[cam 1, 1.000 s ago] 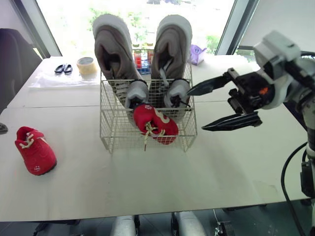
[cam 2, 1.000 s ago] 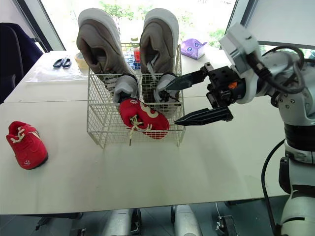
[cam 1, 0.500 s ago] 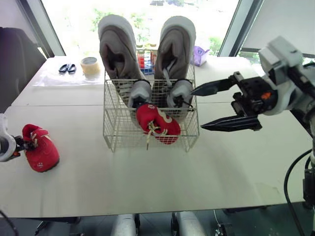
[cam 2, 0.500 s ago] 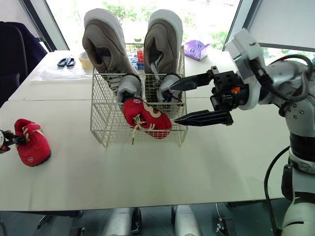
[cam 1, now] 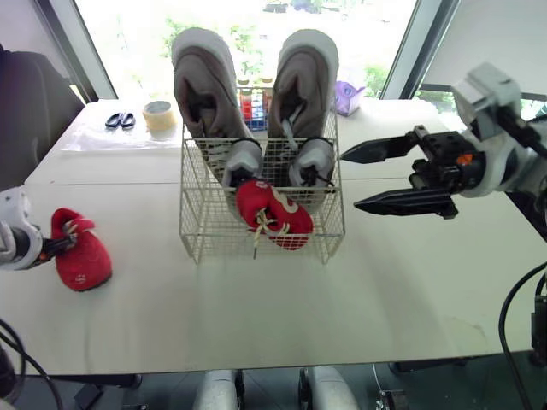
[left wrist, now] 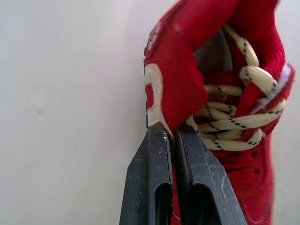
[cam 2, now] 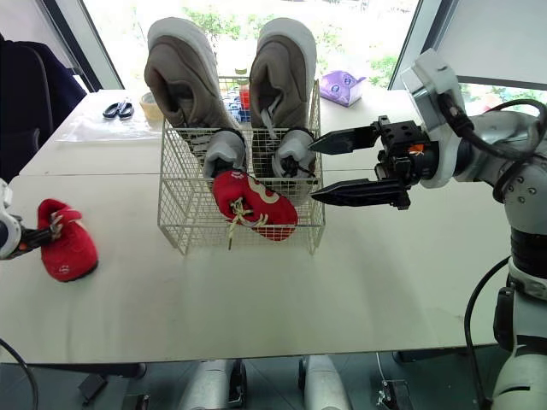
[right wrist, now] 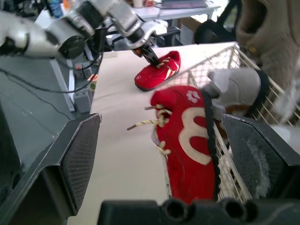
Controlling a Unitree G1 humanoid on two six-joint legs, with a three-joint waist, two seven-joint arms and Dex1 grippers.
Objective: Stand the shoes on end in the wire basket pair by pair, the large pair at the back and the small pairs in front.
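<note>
Left eye view: tape (cam 1: 156,114) beyond basket (cam 1: 205,232)

From where I stand, the lower ends of the large grey shoes (cam 1: 203,85) are lost down in the wire basket (cam 1: 201,235), behind the small grey shoes (cam 1: 242,161). Those in turn are half covered by the red shoe (cam 1: 273,215) leaning at the front. Something red and blue (cam 1: 250,107) peeks between the big pair, too hidden to name. A purple thing (cam 1: 345,96) behind is partly blocked too. The left gripper (left wrist: 171,133) meets the collar of the loose red shoe (left wrist: 234,154), which runs off the wrist view's edges. Its arm is cut off at the head view's side.
</note>
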